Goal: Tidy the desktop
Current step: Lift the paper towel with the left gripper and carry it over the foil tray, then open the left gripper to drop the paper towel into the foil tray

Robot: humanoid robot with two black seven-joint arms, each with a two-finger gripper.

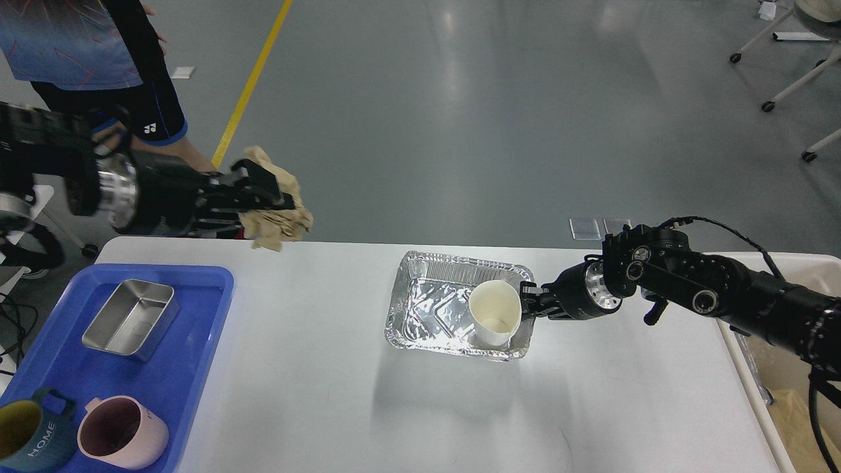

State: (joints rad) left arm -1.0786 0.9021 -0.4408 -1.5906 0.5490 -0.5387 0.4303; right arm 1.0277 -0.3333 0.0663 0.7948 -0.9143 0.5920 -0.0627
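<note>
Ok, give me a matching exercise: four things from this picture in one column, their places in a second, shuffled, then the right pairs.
Things:
1. paper cup
2. crumpled brown paper
3. steel box
4. pink mug

Places:
A. far part of the blue tray
B. in the left gripper, held above the desktop's far edge
C. near part of the blue tray, beside the dark mug
D. inside the foil tray, at the right gripper

Pairs: 1-D, 2-B, 3-A, 4-C
</note>
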